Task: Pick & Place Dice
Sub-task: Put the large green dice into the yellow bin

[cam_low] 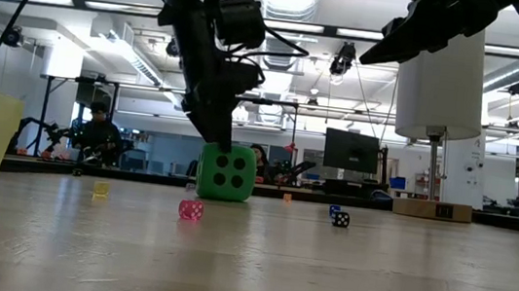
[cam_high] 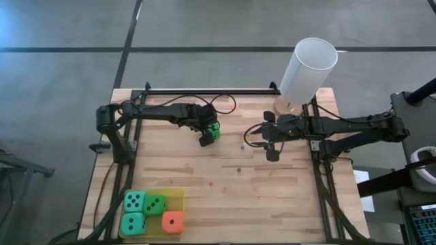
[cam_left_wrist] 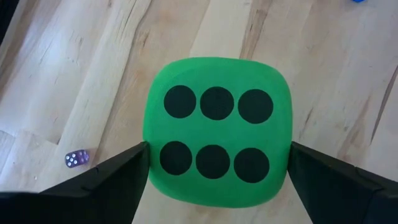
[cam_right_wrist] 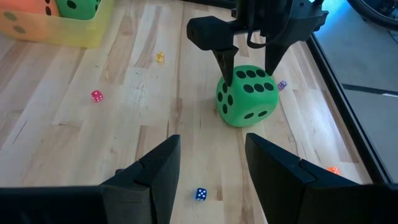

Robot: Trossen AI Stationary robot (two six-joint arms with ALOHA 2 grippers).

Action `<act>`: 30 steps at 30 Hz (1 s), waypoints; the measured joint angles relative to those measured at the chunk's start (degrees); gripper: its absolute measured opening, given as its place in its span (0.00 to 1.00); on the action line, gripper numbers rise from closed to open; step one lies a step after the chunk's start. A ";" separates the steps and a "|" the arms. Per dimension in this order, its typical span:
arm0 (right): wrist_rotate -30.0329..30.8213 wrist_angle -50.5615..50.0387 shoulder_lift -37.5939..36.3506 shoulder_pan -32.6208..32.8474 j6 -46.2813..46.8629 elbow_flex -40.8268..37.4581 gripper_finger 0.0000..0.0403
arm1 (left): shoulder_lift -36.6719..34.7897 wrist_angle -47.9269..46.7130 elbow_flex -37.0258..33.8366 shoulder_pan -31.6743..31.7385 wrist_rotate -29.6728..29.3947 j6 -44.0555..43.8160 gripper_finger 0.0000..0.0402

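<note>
L pincer (cam_high: 206, 138) is down over the green die (cam_high: 213, 130), one finger on each side of it. In the L wrist view the fingers (cam_left_wrist: 112, 183) sit right at the die's (cam_left_wrist: 217, 130) two flanks, six-pip face up toward the cam. Die rests on the wood surface (cam_high: 272, 190); in the low view its four-pip face (cam_low: 227, 172) shows and it sits flat on the boards. Can't tell if my fingers press it or only bracket it. Jaws are wide, about the die's own width.

R pincer (cam_high: 272, 151) hangs over the surface well apart from the green die, jaws apart, nothing between them. R wrist view looks straight at the die (cam_right_wrist: 247, 95) w/ the L pincer (cam_right_wrist: 250, 64) straddling it.

Yellow tray (cam_high: 178, 197) is near the front edge of the surface, far from the green die. It holds 4 dice: two teal (cam_high: 133, 201) (cam_high: 133, 222), one green (cam_high: 154, 204), one orange-red (cam_high: 173, 222).

White cylinder (cam_high: 308, 66) stands at the back of the surface, beyond the R arm and well apart from the green die.

Tiny dice are scattered round the green die: pink (cam_right_wrist: 96, 96), yellow (cam_right_wrist: 160, 57), blue (cam_right_wrist: 200, 194), purple (cam_left_wrist: 76, 159).
</note>
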 joint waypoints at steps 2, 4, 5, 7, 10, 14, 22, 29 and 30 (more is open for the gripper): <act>0.02 0.00 0.00 -0.01 0.00 0.00 0.45 | 0.00 -0.25 0.22 -0.04 0.00 0.00 0.90; 0.00 0.00 0.00 -0.01 0.00 0.00 0.45 | -0.28 -0.25 0.28 -0.15 0.00 0.02 0.90; 0.01 0.01 0.00 0.00 0.00 0.00 0.45 | -0.52 -0.30 0.28 -0.21 0.00 0.08 0.91; 0.02 0.00 0.00 -0.01 0.00 0.00 0.45 | -1.20 -0.46 0.28 -0.44 -0.02 0.07 0.91; 0.00 0.00 0.00 0.01 0.00 0.00 0.45 | -2.32 -0.81 0.30 -1.08 -0.28 0.08 0.92; 0.00 0.02 0.00 -0.01 0.00 0.00 0.45 | -3.10 -1.07 0.37 -2.12 -0.56 0.04 0.91; 0.01 0.02 0.00 -0.01 0.00 0.00 0.45 | -2.93 -0.98 0.28 -2.24 -0.67 2.16 0.99; 0.00 0.02 0.00 -0.01 0.00 0.00 0.45 | -2.84 -4.51 4.76 -2.06 0.41 2.03 0.99; 0.01 0.02 0.00 0.00 0.00 0.00 0.45 | -2.84 -5.77 6.05 -2.08 0.42 1.65 0.99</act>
